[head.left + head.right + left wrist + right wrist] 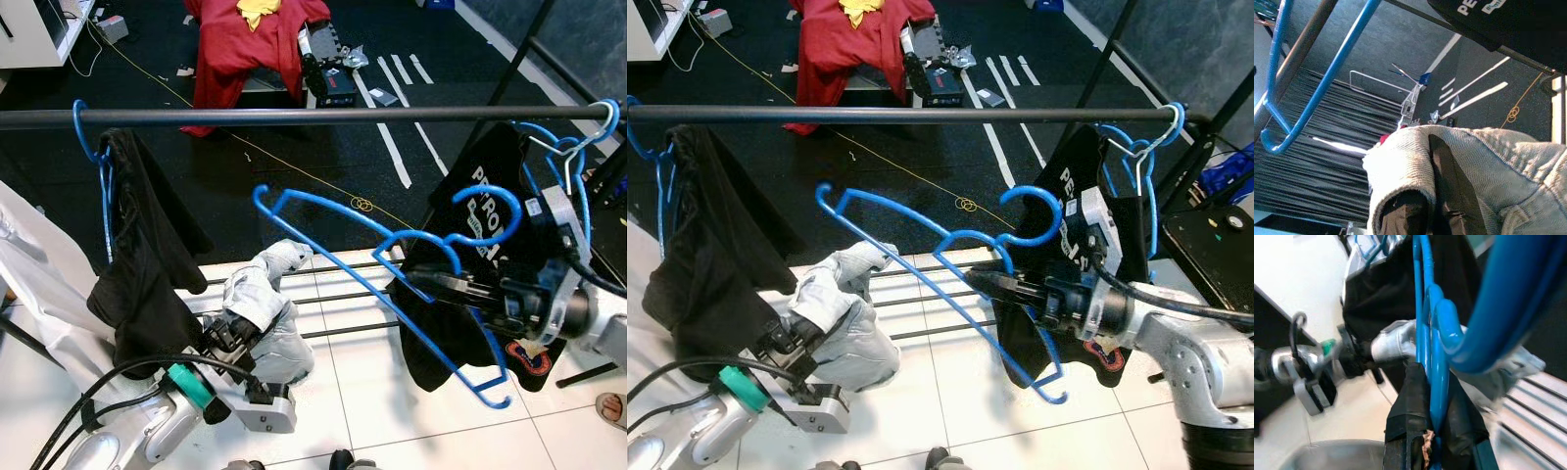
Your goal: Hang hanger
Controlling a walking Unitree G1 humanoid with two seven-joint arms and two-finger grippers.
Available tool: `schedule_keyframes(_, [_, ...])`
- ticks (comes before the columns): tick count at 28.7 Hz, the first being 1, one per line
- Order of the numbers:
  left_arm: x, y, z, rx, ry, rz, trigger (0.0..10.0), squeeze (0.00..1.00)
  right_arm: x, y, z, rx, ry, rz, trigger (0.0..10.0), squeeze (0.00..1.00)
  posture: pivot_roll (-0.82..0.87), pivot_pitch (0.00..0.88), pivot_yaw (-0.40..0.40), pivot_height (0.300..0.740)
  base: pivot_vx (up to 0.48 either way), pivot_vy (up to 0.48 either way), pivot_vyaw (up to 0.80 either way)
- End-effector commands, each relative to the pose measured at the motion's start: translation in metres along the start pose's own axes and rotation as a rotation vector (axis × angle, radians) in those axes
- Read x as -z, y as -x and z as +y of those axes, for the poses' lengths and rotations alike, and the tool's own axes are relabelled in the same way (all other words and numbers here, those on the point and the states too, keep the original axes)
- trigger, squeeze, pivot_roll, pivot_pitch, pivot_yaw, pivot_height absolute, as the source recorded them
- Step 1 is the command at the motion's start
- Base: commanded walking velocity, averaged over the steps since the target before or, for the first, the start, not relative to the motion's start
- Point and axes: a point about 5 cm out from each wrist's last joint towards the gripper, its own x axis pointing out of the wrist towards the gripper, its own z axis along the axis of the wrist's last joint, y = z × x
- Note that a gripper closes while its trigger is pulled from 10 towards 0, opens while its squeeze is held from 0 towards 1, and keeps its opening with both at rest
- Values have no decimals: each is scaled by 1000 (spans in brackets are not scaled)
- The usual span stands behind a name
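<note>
My right gripper (416,279) is shut on the neck of an empty blue hanger (374,297). It holds the hanger tilted below the dark rail (294,115), the hook (495,199) up and short of the bar. In the right wrist view the black fingers (1410,396) pinch the blue wire. My left gripper (230,338) is low at the left, shut on a bunch of light denim jeans (269,294). The left wrist view has a black finger (1447,191) pressed into the denim (1488,161).
A black garment (147,264) hangs on a blue hanger at the rail's left end. A black printed T-shirt (490,230) hangs at the right end. Red clothing (250,44) is draped over something on the dark floor behind. A white cloth (39,284) is at left, a foot (612,406) at right.
</note>
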Motion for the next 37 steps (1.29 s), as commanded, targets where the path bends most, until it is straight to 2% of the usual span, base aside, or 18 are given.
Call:
schedule_keyframes(1, [-4,-2,1,-28,-1,-16,10000,0,2,-1,4,-2,-23,-11,10000,0,-94,180,10,740,0,0,0])
schedule_keyframes(3, [-4,-5,4,-62,-12,-14,10000,0,18,-16,17,-41,-168,-113,10000,0,-88,179,12,740,0,0,0])
schedule_keyframes(5, [-4,-7,4,-76,-18,-10,10000,0,35,-27,34,-112,-282,-143,10000,0,-85,179,14,740,0,0,0])
schedule_keyframes(12, [-4,-10,4,-94,-19,-4,10000,0,46,-28,42,-153,-431,-182,10000,0,-88,179,14,740,0,0,0])
schedule_keyframes(13, [-4,-11,4,-97,-18,-5,10000,0,52,-28,47,-161,-475,-165,10000,0,-90,180,12,740,0,0,0])
schedule_keyframes(15, [-4,-12,4,-99,-16,-5,10000,0,58,-27,52,-165,-485,-126,10000,0,-90,181,12,740,0,0,0])
schedule_keyframes(17, [-4,-13,4,-102,-14,-5,10000,0,61,-25,54,-149,-455,-68,10000,0,-91,182,10,740,0,0,0])
schedule_keyframes(18, [-4,-14,3,-105,-12,-2,10000,0,61,-23,49,-98,-361,-2,10000,0,-94,181,10,740,0,0,0])
schedule_keyframes(19, [-4,-14,3,-105,-12,-2,10000,0,61,-23,49,-98,-361,-2,10000,0,-94,181,10,740,0,0,0])
schedule_keyframes(20, [-3,-15,3,-108,-12,0,10000,0,59,-21,44,-47,-270,45,10000,0,-94,181,10,740,0,0,0])
schedule_keyframes(21, [-3,-15,3,-111,-10,4,10000,0,46,-19,26,59,-126,57,10000,0,-97,178,12,740,0,0,0])
schedule_keyframes(22, [-3,-15,3,-111,-10,4,10000,0,46,-19,26,59,-126,57,10000,0,-97,178,12,740,0,0,0])
schedule_keyframes(23, [-2,-15,3,-113,-8,7,10000,0,35,-18,15,135,-30,50,10000,0,-98,177,12,740,0,0,0])
schedule_keyframes(25, [-2,-15,3,-113,-8,7,10000,0,35,-18,15,135,-30,50,10000,0,-98,177,12,740,0,0,0])
schedule_keyframes(28, [-3,-17,2,-117,0,12,10000,0,1,-16,-19,396,197,4,10000,0,-98,174,16,740,0,0,0])
schedule_keyframes(30, [-3,-17,2,-117,0,12,10000,0,1,-16,-19,396,197,4,10000,0,-98,174,16,740,0,0,0])
schedule_keyframes(32, [-2,-18,2,-119,5,15,10000,0,-6,-15,-32,509,230,-16,10000,0,-94,174,17,740,0,0,0])
schedule_keyframes(37, [-2,-18,3,-121,11,22,10000,0,-9,-15,-44,616,234,-21,10000,0,-90,174,21,740,0,0,0])
